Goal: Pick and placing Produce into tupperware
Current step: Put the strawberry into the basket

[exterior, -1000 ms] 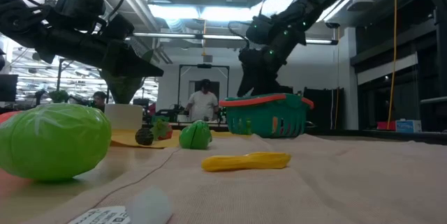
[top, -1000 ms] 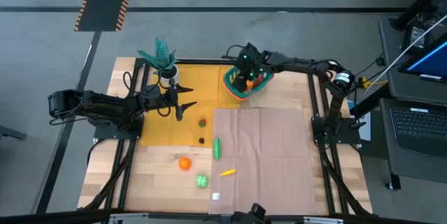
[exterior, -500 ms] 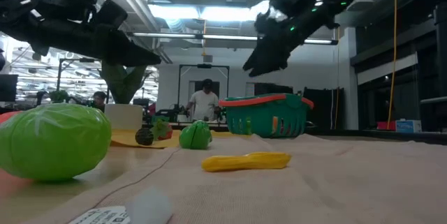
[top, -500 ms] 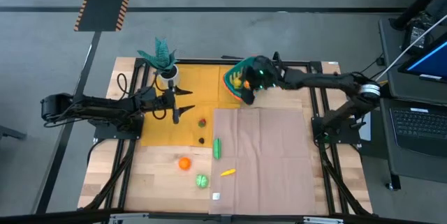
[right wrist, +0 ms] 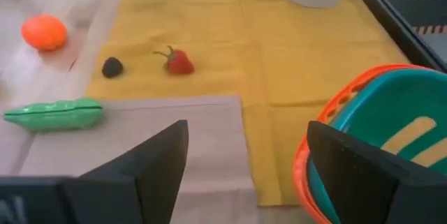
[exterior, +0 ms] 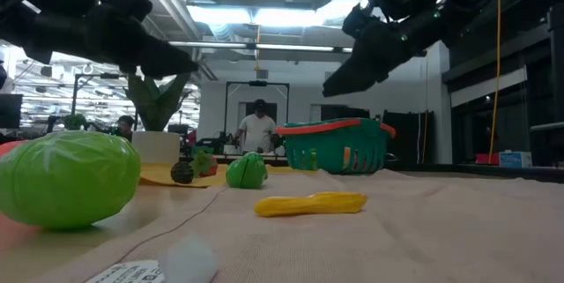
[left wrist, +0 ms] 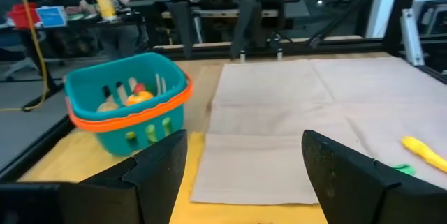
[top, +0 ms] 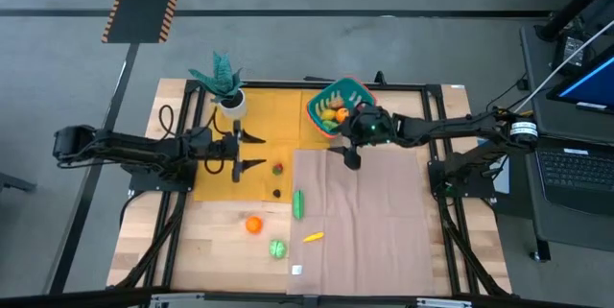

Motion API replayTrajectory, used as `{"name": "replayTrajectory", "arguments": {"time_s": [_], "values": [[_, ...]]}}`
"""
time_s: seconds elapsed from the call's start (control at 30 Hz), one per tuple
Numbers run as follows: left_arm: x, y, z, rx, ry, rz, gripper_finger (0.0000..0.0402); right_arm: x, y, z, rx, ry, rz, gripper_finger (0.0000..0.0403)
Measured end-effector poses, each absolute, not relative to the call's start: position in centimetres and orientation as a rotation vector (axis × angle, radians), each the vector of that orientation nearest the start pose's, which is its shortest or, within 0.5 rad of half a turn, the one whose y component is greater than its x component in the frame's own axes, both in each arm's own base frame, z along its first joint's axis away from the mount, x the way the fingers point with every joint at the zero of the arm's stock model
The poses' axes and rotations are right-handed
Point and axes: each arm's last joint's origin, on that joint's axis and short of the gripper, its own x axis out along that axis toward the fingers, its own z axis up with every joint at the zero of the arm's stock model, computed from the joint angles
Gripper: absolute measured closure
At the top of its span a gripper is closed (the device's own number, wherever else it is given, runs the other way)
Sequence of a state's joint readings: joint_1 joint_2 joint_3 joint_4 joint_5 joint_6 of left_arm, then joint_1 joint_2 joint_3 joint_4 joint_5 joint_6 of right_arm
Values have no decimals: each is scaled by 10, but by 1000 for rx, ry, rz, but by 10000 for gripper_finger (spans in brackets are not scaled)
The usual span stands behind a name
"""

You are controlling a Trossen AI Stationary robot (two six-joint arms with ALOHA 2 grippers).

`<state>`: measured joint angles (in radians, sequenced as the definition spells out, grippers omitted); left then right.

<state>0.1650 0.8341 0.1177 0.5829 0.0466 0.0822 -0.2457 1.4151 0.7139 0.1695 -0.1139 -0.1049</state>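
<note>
The tupperware [top: 336,106] sits just behind the right claw [top: 350,158], at the far edge of the bench [top: 211,250], with a few orange and yellow pieces already inside. That claw hangs spread and empty over the far edge of the tan cloth [top: 365,212]. Ahead of it lie the strawberry [top: 277,168], a dark berry [top: 276,192] and the green pod [top: 298,203]; farther off are the orange [top: 253,224], a green round piece [top: 277,248] and a yellow pepper [top: 313,237]. The left claw [top: 251,152], also spread and empty, hovers just beside the strawberry. I judge the task under halfway: six pieces remain. The container's contents are partly hidden, so their count is unclear.
</note>
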Motion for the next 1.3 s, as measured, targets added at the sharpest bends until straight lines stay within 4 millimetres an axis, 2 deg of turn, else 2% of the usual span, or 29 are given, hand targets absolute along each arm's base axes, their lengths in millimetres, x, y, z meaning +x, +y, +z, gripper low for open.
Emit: {"name": "replayTrajectory", "arguments": {"time_s": [0.17, 0.23, 0.43, 0.73, 0.9, 1.07, 1.3], "values": [[162, 19, 170, 72, 144, 112, 127, 280, -67, 203, 113, 522, -133, 111], [164, 16, 170, 81, 201, 158, 127, 280, -67, 203, 144, 521, -141, 111], [174, -5, 181, 151, 460, 259, 127, 282, -60, 203, 76, 525, -99, 111], [198, -39, 188, 92, 491, 370, 127, 285, -44, 203, 40, 529, -41, 111], [216, -63, 179, 120, 492, 510, 127, 286, -35, 203, -10, 535, 2, 111], [237, -86, 167, 97, 496, 557, 127, 287, -26, 203, -50, 534, 42, 111], [248, -101, 143, 13, 595, 650, 127, 287, -19, 203, -58, 533, 65, 111]]}}
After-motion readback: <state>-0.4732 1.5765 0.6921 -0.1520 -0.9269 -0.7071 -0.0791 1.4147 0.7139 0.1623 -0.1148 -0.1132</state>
